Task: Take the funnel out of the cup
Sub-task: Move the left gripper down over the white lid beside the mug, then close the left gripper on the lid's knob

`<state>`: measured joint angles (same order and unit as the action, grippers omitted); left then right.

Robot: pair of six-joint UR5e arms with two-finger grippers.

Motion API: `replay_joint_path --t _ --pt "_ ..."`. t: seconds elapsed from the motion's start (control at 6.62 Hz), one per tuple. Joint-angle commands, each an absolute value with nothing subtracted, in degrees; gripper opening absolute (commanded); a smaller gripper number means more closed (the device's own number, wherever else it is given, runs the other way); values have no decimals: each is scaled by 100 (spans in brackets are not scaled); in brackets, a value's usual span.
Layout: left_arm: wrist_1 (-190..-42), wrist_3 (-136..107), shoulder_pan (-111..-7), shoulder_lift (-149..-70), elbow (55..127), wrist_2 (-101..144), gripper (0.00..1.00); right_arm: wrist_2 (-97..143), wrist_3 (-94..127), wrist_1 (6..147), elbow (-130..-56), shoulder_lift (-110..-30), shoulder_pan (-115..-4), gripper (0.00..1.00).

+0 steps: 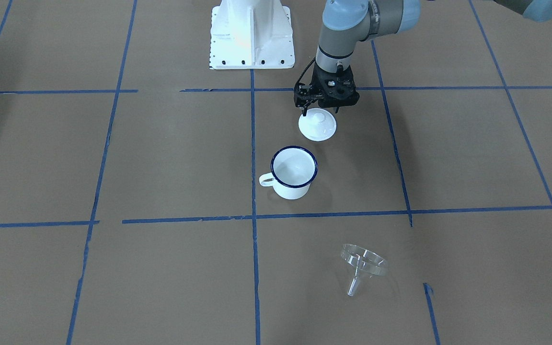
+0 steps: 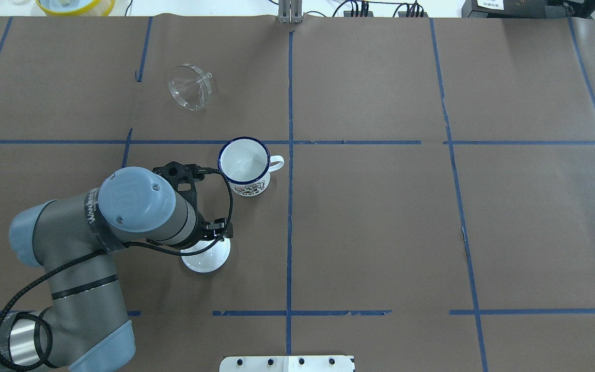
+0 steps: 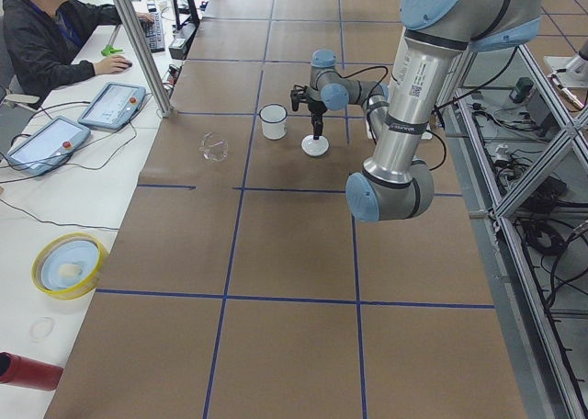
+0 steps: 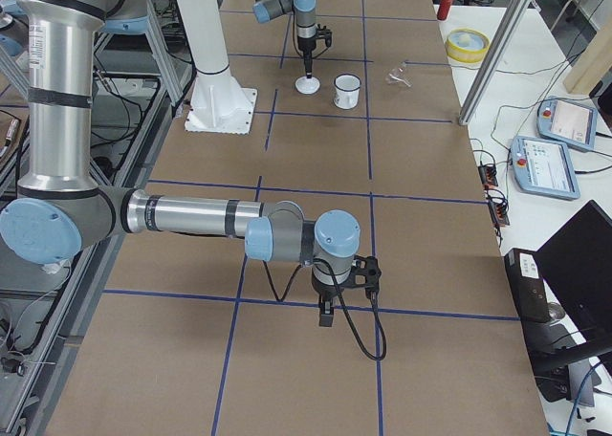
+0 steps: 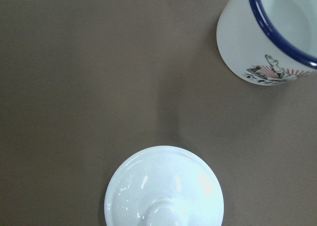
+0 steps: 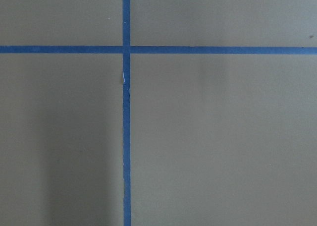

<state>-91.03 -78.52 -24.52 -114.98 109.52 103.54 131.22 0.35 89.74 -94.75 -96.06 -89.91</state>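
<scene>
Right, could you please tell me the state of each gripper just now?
Left gripper: looks open, empty, over the lid.
Right gripper: empty, above the table; cannot tell from these views whether it is open or closed.

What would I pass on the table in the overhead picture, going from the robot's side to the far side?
lid → cup → funnel
</scene>
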Motion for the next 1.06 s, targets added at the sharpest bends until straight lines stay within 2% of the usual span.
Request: replay_joint_path --t 0.0,0.3,0.76,0.91 --pt "-9264 -7849 -2443 -11479 10802 10354 83 13122 35 8974 -9475 -9606 -8991 100" --pt "-9264 -7840 -2443 -11479 10749 10354 76 13122 35 8974 -9475 -9606 -8991 100" --pt "-9264 -7831 -2443 -11487 10705 10371 75 13122 35 8974 -9475 -9606 -8991 100" --pt "-9264 -7857 -2443 -11487 10714 10371 57 13122 35 8974 -9475 -9606 -8991 100"
